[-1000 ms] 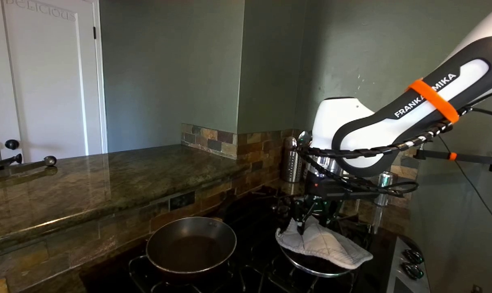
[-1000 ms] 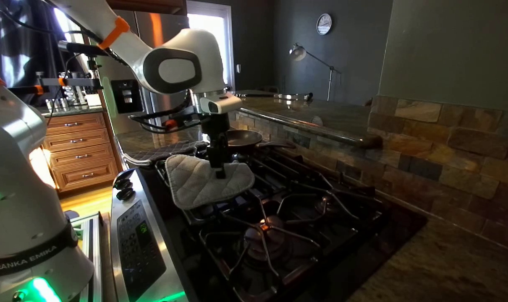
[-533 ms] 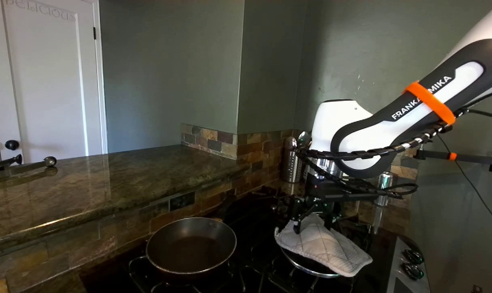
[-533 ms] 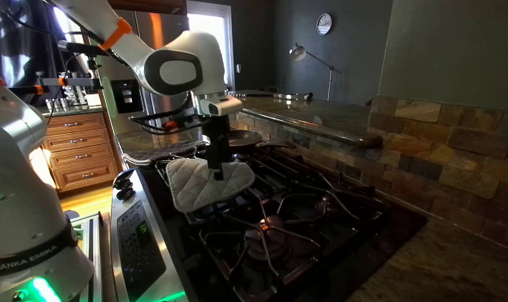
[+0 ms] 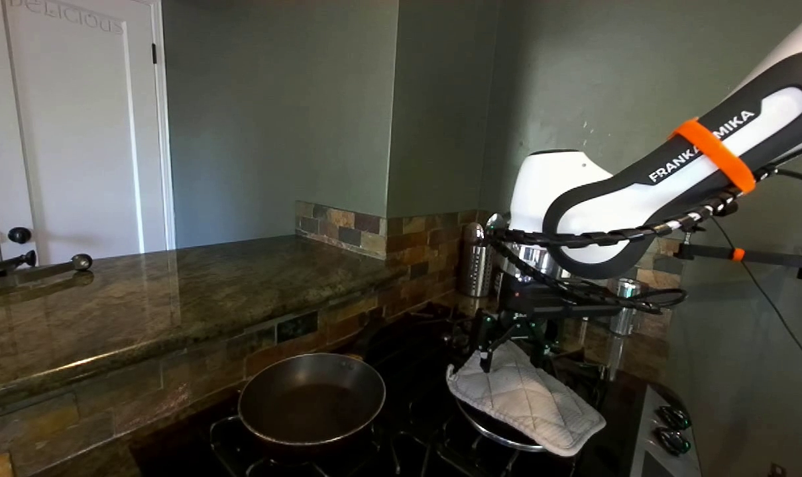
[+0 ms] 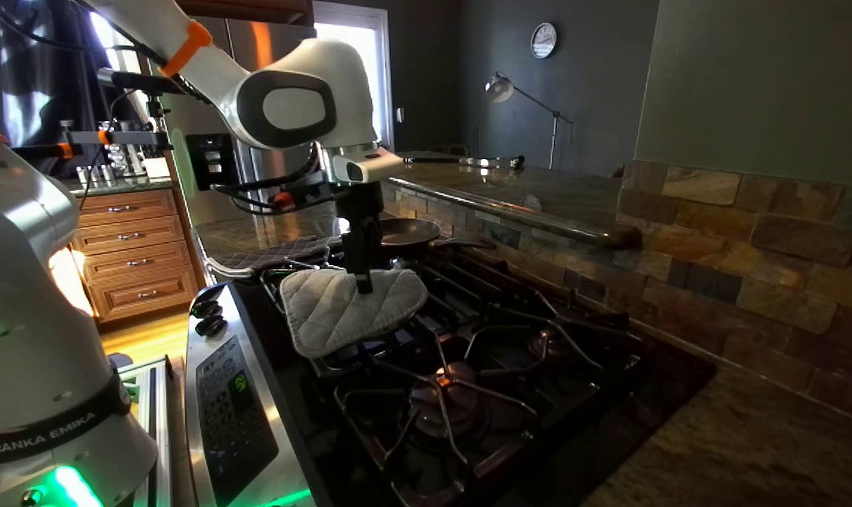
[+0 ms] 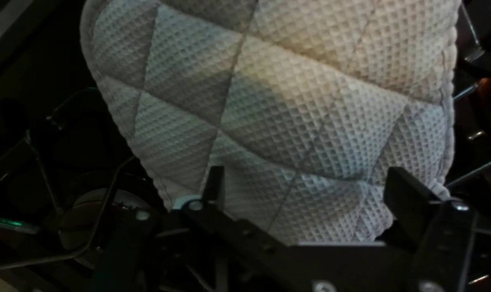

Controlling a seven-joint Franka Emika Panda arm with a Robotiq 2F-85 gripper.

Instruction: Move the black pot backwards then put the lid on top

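The gripper (image 7: 308, 182) points down right over the pot holder, jaws spread wide. Wrist view: fingers (image 7: 216, 184) well apart, loose quilted fabric showing between them. Whether either tip touches the fabric, can't tell.

Pot holder is the white quilted pad, rounded corners. Lies draped and creased over a round silver-rimmed item (image 5: 500, 440), likely the lid, on the stove (image 6: 669, 380), on the side nearer the control panel (image 6: 232, 408) and knobs (image 5: 673, 427). In an exterior view its highest part sits under the gripper and its low edge runs past the rim. Most of the item is covered, can't tell for sure what it is.

The black pot (image 5: 311, 404) stands upright on the stove, close by the raised counter (image 5: 175, 305), well apart from the pot holder. Greyish inside visible in an exterior view; handle (image 6: 468, 243) runs along the tiled wall (image 6: 715, 282).

Arm (image 5: 613, 225) reaches in from above in both exterior views, wrist about vertical. Dark quilted mat (image 6: 278, 255) lies past the stove. Tall steel holder (image 5: 478, 268) stands near the wall corner, silver canister (image 5: 623, 308) partly behind the arm.
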